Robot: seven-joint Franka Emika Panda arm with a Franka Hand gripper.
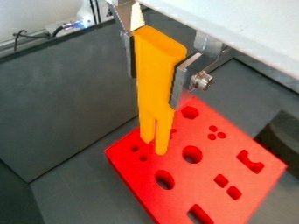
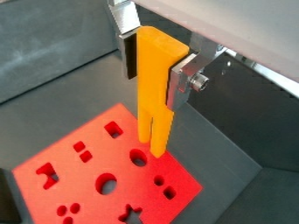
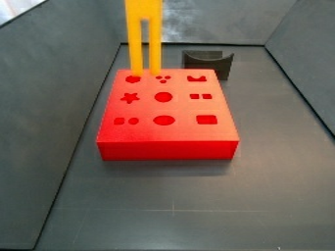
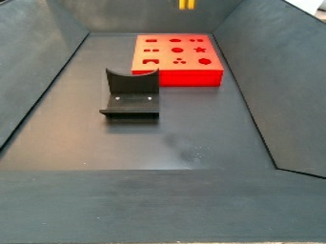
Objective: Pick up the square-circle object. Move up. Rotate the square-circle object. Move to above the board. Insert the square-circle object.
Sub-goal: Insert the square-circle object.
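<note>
Gripping square-circle object (image 1: 156, 83) upright, end effector (image 1: 158, 66), above board (image 1: 216, 175)

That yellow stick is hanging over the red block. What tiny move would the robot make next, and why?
Probably a short, straight descent. The gripper holds the square-circle object upright, prongs down, above a corner of the board. In a side view the prongs hang well above the holes at that corner, not yet inside.

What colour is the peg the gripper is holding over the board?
Yellow-orange: the square-circle object in the gripper, clearest in a wrist view.
</note>
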